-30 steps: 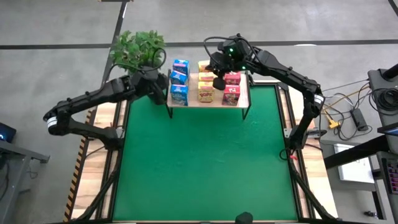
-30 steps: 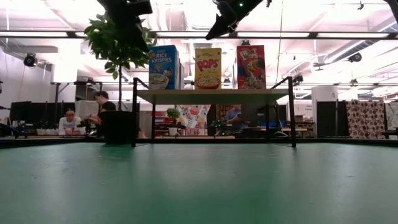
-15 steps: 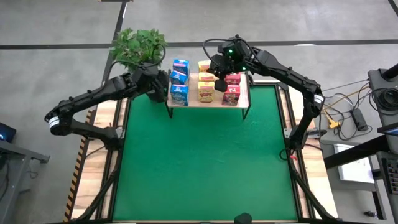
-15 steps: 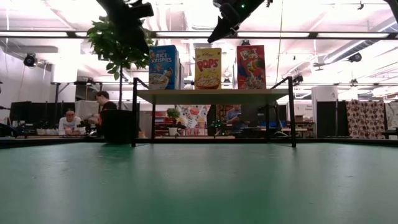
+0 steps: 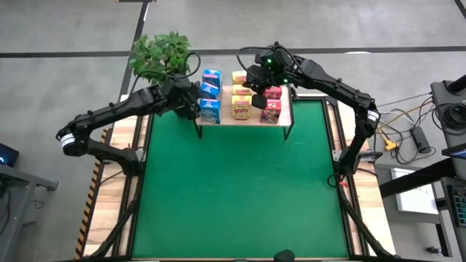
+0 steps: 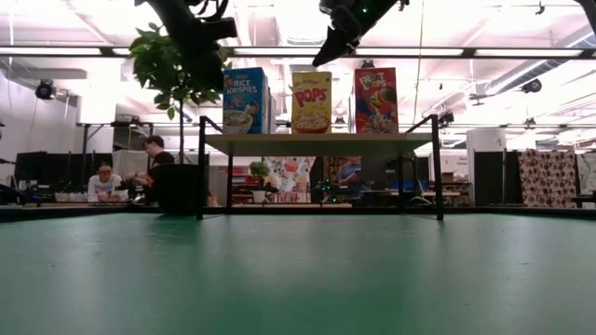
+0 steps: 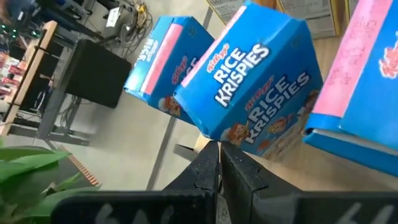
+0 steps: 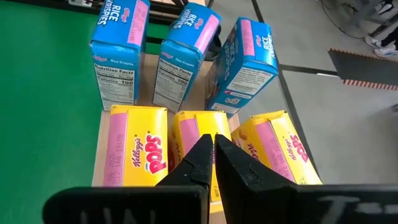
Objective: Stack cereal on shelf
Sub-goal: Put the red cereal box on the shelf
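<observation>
Your nine cereal boxes [image 5: 240, 100] stand in blue, yellow and red rows on the shelf [image 5: 246, 119]. Your left gripper [image 7: 219, 163] is pressed together, empty, beside the blue boxes [image 7: 249, 81]; your right gripper [image 8: 214, 155], also pressed together, hangs above the yellow boxes [image 8: 138, 149].

In the overhead view, the right arm [image 5: 320, 76] covers part of the pink boxes [image 5: 271, 107] on the shelf [image 5: 280, 118]. In the level view, only the front box of each row shows, and both arms are cut off at the top edge. The nearest blue box [image 7: 364, 81] is cropped in the left wrist view.
</observation>
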Motion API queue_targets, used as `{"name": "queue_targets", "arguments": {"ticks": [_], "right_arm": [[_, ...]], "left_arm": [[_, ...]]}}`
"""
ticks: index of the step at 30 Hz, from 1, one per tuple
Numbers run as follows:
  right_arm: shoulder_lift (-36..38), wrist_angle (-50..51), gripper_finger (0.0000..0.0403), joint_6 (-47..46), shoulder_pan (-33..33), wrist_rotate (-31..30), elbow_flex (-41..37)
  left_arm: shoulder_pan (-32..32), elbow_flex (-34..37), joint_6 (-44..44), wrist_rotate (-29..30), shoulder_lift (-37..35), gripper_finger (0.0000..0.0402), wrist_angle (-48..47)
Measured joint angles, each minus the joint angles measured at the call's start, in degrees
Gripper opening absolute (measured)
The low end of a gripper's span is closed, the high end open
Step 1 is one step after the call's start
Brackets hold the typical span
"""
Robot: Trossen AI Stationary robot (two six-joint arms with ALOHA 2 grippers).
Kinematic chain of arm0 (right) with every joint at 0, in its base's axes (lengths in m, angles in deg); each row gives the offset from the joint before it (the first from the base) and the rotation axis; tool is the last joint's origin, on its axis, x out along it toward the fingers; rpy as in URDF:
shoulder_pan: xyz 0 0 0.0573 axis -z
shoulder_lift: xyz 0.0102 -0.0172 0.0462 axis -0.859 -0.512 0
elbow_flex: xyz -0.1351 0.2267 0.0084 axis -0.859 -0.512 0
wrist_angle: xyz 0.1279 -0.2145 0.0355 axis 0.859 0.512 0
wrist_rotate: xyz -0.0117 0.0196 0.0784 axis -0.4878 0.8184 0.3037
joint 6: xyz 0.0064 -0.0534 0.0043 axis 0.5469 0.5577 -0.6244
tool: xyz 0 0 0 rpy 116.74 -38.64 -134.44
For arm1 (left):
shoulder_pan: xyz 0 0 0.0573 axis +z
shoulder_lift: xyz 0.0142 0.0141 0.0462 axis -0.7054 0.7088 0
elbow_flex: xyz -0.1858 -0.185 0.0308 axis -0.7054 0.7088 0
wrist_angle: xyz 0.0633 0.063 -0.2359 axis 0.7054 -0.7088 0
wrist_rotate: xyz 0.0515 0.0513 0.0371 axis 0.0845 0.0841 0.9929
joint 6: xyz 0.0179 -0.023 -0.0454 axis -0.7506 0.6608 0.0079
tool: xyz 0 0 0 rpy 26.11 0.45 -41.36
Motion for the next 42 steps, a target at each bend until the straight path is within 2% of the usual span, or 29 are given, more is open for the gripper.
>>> {"name": "queue_targets", "arguments": {"ticks": [5, 10, 15, 21, 24, 29, 42], "right_arm": [[-0.03, -0.92, 0.0009, -0.05, 0.00, 0.72, -0.18], [-1.91, -7.52, 0.0009, -2.37, 0.00, 7.97, -0.21], [-5.83, -15.26, 0.0009, -3.15, -0.37, 10.05, -0.29], [-9.44, -21.57, 0.0009, -3.15, -0.37, 10.47, -0.30], [-10.49, -23.30, 0.0009, -2.90, -0.37, 10.49, -0.30], [-11.40, -24.49, 0.0009, -3.00, -0.89, 10.47, -0.31], [-11.40, -24.82, 0.0009, -3.26, -1.62, 9.99, -0.32]], "left_arm": [[0.01, 0.00, 1.01, 2.85, -0.10, 0.0000, 0.05], [0.02, 0.00, 1.05, 4.09, -0.10, 0.0000, 0.48], [0.02, 0.00, 1.03, 4.05, -0.10, 0.0000, 0.49], [0.02, 0.00, 0.59, 3.92, -0.10, 0.0000, 0.48], [0.02, 0.00, 0.55, 1.71, -0.10, 0.0000, 0.31], [0.00, -0.02, 0.51, -1.75, -0.10, 0.0000, 0.18], [-0.35, -0.02, 0.96, -2.03, -0.23, 0.0000, -0.54]]}}
